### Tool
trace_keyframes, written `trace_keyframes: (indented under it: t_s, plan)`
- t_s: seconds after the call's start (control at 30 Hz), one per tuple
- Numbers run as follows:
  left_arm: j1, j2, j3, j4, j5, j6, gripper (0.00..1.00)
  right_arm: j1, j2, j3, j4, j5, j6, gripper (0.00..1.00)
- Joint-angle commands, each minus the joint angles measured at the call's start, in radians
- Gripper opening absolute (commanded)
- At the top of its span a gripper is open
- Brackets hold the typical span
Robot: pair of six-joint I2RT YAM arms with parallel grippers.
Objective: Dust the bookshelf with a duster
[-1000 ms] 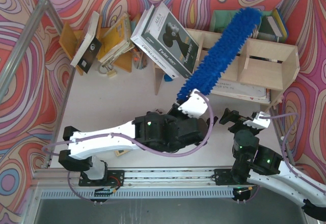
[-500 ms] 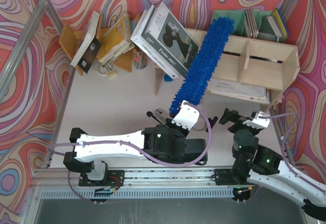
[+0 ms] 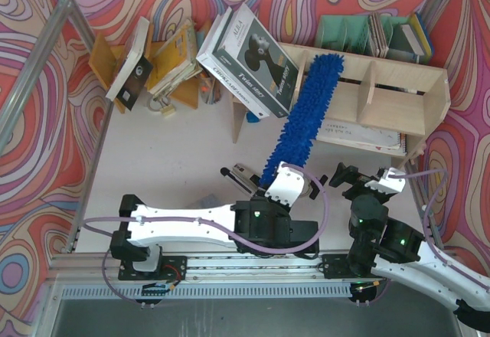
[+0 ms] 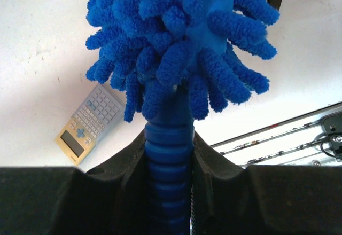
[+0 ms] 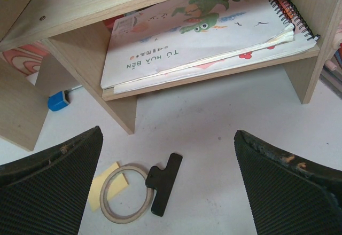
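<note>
Swung back from 1 o'clock, the long bright-blue fluffy duster (image 3: 304, 116) now lies across the left bay of the pale plywood bookshelf (image 3: 398, 109) at 12. Its handle's clamped in the left gripper (image 4: 168, 160); the right gripper (image 3: 346, 178) hangs wide open, empty. I'd sweep slow, fluff pressed flat.

Bright-blue fluffy duster (image 3: 305, 118) slanting up, tip against pale plywood bookshelf (image 3: 398, 107), handle clamped in left hand (image 3: 285, 184)

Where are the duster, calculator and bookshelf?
duster (image 3: 305, 116), top external view, middle of the brush.
calculator (image 4: 92, 122), left wrist view, middle of its face.
bookshelf (image 3: 406, 111), top external view, board inside the right compartment.
</note>
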Motion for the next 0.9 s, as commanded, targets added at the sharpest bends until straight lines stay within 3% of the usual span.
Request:
trace_keyframes:
  t_s: [0.0,0.27,0.67,0.87]
  plan:
    - [0.006,0.048,0.026,-0.054,-0.004,-0.073,0.0,-0.001,-0.01,0.001,-0.007,0.028,0.021,0.99]
    - [0.008,0.069,-0.027,-0.026,0.065,-0.12,0.0,-0.001,-0.025,-0.002,-0.008,0.023,0.022,0.99]
    - [-0.009,0.106,0.217,-0.233,-0.014,-0.151,0.0,-0.002,-0.02,-0.002,-0.002,0.016,0.017,0.99]
    - [-0.015,0.091,0.197,-0.25,-0.014,-0.182,0.0,-0.002,-0.025,-0.003,-0.003,0.017,0.02,0.99]
